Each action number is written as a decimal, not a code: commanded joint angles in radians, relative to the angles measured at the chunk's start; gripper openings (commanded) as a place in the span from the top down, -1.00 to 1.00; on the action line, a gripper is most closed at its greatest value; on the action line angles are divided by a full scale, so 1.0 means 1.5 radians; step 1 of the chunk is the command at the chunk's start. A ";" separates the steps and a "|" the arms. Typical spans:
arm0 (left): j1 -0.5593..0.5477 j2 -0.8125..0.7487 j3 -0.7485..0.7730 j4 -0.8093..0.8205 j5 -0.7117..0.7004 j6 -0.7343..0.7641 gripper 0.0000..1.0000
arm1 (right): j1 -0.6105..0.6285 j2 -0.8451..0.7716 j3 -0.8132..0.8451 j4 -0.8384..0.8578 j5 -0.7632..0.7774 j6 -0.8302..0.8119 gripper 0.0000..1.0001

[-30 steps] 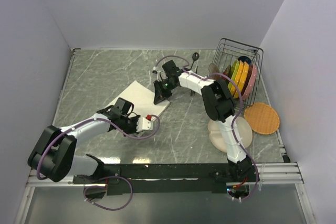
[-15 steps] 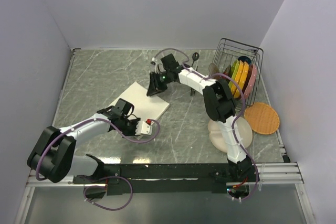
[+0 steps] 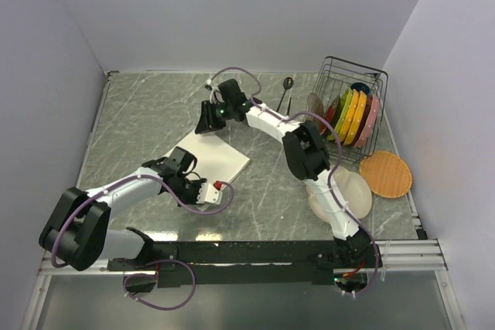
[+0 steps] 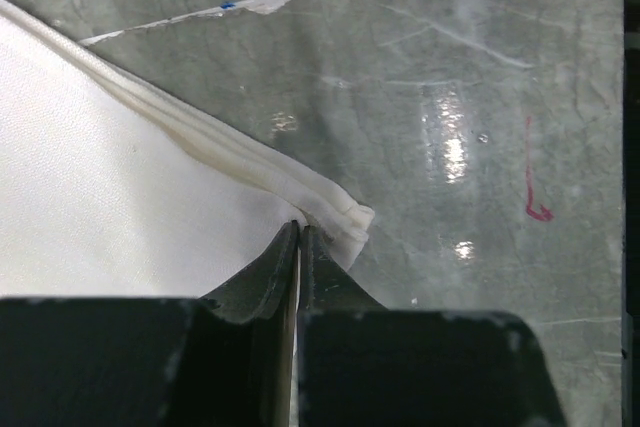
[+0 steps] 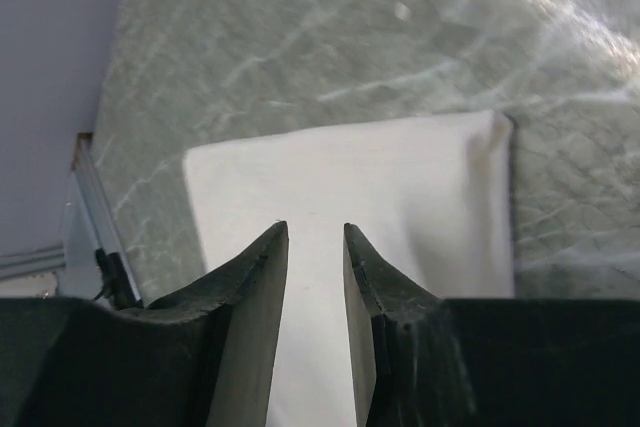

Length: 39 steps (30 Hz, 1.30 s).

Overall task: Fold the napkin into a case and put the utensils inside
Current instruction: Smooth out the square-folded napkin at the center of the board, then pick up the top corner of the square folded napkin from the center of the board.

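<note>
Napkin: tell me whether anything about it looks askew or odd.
The napkin lies folded but skewed diagonally to the table edges. In the left wrist view its layers do not line up: the lower edges stick out past the top layer at the corner beside the left fingers.

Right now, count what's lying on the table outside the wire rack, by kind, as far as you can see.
Folded cream-white cloth napkin: 1
Dark slender spoon: 1
Other dark slender utensil: 1
Round beige plate: 1
Round orange waffle-textured disc: 1
Total in view: 5
</note>
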 commanded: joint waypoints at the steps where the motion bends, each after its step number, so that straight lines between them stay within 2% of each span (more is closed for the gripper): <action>1: -0.006 -0.010 -0.003 -0.084 0.030 0.027 0.86 | 0.004 0.035 0.034 0.017 0.054 0.014 0.26; 4: -0.007 -0.016 0.000 -0.102 0.036 0.033 0.86 | 0.006 0.049 0.033 0.002 0.098 0.013 0.30; 10: -0.016 -0.033 0.000 -0.138 0.051 0.035 0.88 | 0.009 0.056 0.042 -0.024 0.161 0.007 0.24; 14: -0.016 -0.040 0.006 -0.121 0.053 0.001 0.88 | 0.011 0.050 0.050 -0.024 0.134 0.002 0.20; 18: -0.014 -0.037 0.042 -0.098 0.069 -0.073 0.87 | 0.010 -0.004 0.044 -0.021 0.064 -0.009 -0.01; 21: -0.003 -0.036 0.091 -0.108 0.083 -0.120 0.82 | 0.001 -0.068 0.008 -0.001 0.003 -0.002 -0.27; 25: 0.011 -0.028 0.138 -0.142 0.107 -0.116 0.82 | -0.029 -0.140 -0.034 -0.013 -0.026 0.000 -0.53; 27: 0.020 -0.021 0.167 -0.153 0.109 -0.118 0.84 | -0.042 -0.168 -0.048 -0.037 -0.033 -0.003 -0.57; 32: 0.075 0.051 0.229 -0.178 0.106 -0.098 0.88 | -0.097 -0.208 -0.064 -0.102 -0.025 -0.042 -0.75; 33: 0.105 0.067 0.260 -0.182 0.109 -0.087 0.88 | -0.103 -0.213 -0.069 -0.125 -0.017 -0.049 -0.81; 38: 0.183 0.202 0.380 -0.183 0.131 -0.096 0.85 | -0.142 -0.242 -0.111 -0.180 -0.013 -0.106 -0.83; 39: 0.187 0.222 0.421 -0.183 0.131 -0.101 0.85 | -0.152 -0.245 -0.120 -0.192 -0.015 -0.112 -0.76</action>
